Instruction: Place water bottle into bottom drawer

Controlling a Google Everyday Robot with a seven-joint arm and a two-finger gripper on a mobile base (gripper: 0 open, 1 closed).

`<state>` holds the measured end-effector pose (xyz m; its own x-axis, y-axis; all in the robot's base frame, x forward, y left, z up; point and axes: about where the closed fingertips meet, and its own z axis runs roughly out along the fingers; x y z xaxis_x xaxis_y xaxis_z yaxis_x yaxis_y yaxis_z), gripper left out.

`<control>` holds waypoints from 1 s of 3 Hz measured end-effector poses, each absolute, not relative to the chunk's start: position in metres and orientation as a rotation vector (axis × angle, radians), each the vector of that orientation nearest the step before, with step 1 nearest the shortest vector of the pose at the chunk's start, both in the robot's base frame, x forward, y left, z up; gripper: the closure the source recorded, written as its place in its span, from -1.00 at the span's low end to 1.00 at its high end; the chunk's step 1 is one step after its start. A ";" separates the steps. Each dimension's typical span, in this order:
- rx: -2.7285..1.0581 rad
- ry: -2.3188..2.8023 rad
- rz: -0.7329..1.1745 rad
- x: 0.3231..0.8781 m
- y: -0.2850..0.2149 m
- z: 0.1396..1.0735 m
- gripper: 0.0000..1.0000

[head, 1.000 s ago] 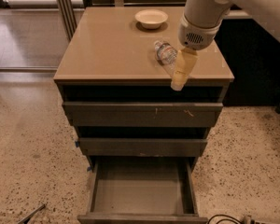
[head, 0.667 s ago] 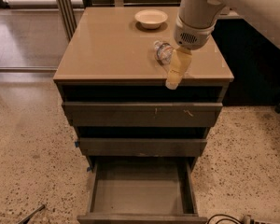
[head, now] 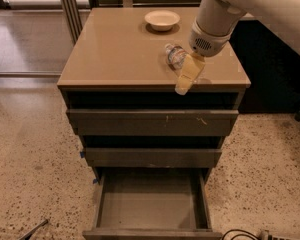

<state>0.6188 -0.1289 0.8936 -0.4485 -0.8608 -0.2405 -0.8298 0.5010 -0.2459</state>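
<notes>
The water bottle (head: 174,54) lies on its side on the tan cabinet top (head: 115,49), near the right front, cap pointing to the back left. My gripper (head: 184,79) hangs from the white arm just right of and in front of the bottle, its cream tip reaching over the top's front edge. It is close against the bottle; I cannot tell whether it touches it. The bottom drawer (head: 150,201) is pulled far out below, with a bare grey floor.
A shallow cream bowl (head: 162,19) sits at the back of the top. The two upper drawers (head: 152,122) stand slightly ajar. Dark furniture (head: 275,69) is to the right. Cables (head: 240,234) lie on the speckled floor at the front right.
My gripper has shifted a little to the left, closer to the bottle. The bottle and the drawers have not moved.
</notes>
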 end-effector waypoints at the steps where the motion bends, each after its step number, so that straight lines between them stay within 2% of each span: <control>1: -1.228 2.454 0.044 0.667 -0.113 0.852 -1.00; 3: -1.207 2.468 0.040 0.675 -0.114 0.839 -1.00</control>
